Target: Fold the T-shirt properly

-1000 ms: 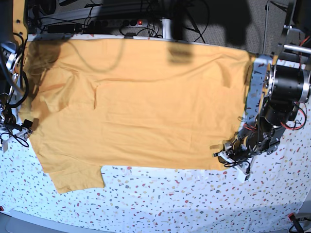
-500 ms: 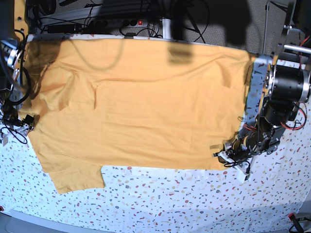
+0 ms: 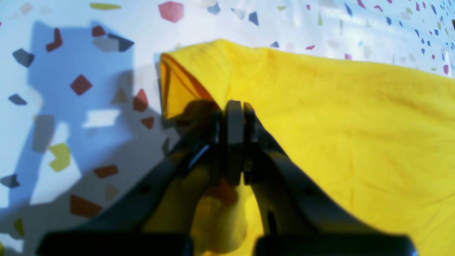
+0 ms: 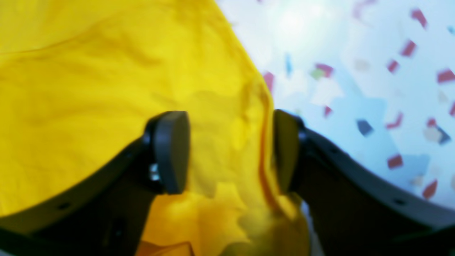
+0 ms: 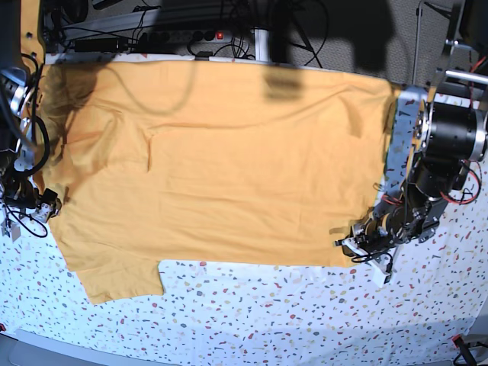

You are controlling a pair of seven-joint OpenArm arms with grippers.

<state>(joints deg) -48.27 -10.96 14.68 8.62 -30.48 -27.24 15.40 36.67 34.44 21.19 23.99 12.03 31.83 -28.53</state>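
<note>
The T-shirt lies spread flat over the far half of the tabletop, its long axis running side to side in the base view. Its hem end points toward that view's right edge and its sleeve end toward the left, where one short sleeve juts toward the near edge. The cloth is a plain yellow-orange cotton knit, soft and matte, with shallow creases near the sleeve end and a mostly smooth middle. No lettering shows on the upturned side.

At the hem corner nearest the tabletop's near-right side, the left gripper is clamped tight on the fabric: its dark fingers meet with a pinch of cloth between them, and the corner beside them stands up in a small open fold that shows the darker orange inside. That arm stands at the right edge of the base view, its forearm angled down and inward so the wrist sits low over the corner.

At the left edge of the tabletop, the right gripper straddles the T-shirt's edge. Its fingers stand apart with a bunched ridge of cloth and a seam line between them; the rounded dark pads are not pressed together, and whether they bear on the fabric cannot be told. That arm hangs low amid black cables.

The tabletop is white, speckled with small red, blue, grey and yellow chips like terrazzo.
</note>
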